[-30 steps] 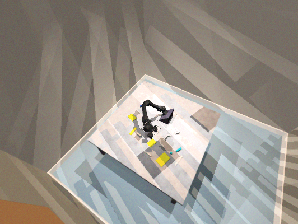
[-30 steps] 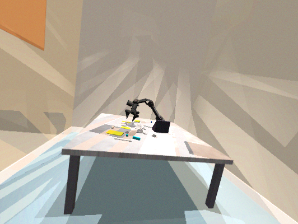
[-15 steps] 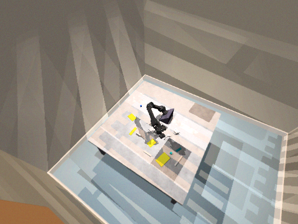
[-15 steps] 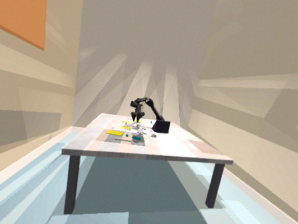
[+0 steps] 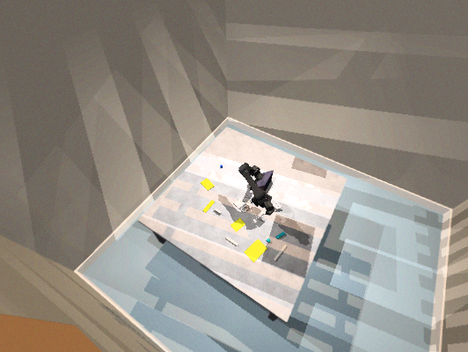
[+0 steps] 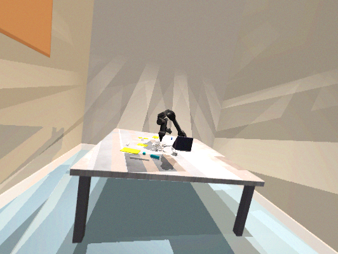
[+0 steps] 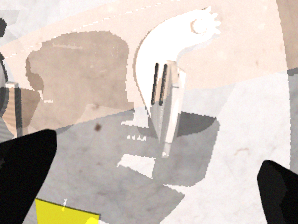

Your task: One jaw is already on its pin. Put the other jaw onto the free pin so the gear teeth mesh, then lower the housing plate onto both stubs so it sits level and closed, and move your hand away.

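Note:
A white curved jaw [image 7: 150,52] with gear teeth around a round boss at its upper end lies below my gripper in the wrist view. A slotted upright pad stands at its lower end. My gripper [image 7: 161,157] [image 6: 161,140] is wide open and empty, with its fingertips on either side, nearer the bottom of that view. Part of a pale and grey assembly [image 7: 12,102] is cut off at the left edge. Small white parts [image 5: 242,205] [image 6: 159,145] lie around the gripper in the top and exterior views. The pins, the mounted jaw and the housing plate cannot be told apart there.
A dark panel [image 5: 265,179] [image 6: 183,143] stands by the arm. Several yellow sheets lie about, the largest [image 5: 255,250] [image 6: 130,150] near a teal cylinder [image 5: 281,236] [image 6: 154,156] and a thin stick [image 5: 281,253] [image 6: 139,158]. A white bar [image 5: 231,241] lies nearby.

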`<state>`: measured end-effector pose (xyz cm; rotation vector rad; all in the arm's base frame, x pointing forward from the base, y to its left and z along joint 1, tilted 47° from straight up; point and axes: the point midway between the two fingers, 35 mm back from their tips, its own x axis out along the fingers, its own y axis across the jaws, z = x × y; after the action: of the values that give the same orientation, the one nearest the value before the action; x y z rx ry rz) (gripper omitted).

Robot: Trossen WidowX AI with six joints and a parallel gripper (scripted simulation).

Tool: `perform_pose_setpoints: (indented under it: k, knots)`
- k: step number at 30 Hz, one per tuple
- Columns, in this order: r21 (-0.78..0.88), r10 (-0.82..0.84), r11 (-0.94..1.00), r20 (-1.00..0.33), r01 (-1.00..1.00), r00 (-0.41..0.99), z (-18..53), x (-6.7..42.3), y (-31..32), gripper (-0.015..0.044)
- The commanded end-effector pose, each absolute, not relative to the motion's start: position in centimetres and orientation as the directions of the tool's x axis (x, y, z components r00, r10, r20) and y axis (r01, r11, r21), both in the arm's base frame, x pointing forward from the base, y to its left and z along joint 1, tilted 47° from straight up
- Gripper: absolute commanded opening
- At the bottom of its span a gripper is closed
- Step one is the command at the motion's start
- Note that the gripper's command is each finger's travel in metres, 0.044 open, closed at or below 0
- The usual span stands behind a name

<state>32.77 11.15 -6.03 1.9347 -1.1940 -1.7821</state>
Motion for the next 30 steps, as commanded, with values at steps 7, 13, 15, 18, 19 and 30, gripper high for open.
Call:
perform_pose_setpoints:
  k: [7,13,15,18,19,30]
  knots:
    - [0.700,-0.721,-0.621,-0.687,-0.352,-0.094,-8.5,31.9,9.0,0.0440]
    - [0.701,-0.721,-0.621,-0.686,-0.352,-0.094,-9.0,31.7,8.3,0.0440]
    - [0.701,-0.721,-0.621,-0.686,-0.352,-0.094,-9.0,31.7,8.3,0.0440]
    - [0.701,-0.721,-0.621,-0.686,-0.352,-0.094,-9.0,31.7,8.3,0.0440]
    - [0.701,-0.721,-0.621,-0.686,-0.352,-0.094,-9.0,31.7,8.3,0.0440]
    - [0.701,-0.721,-0.621,-0.686,-0.352,-0.094,-9.0,31.7,8.3,0.0440]
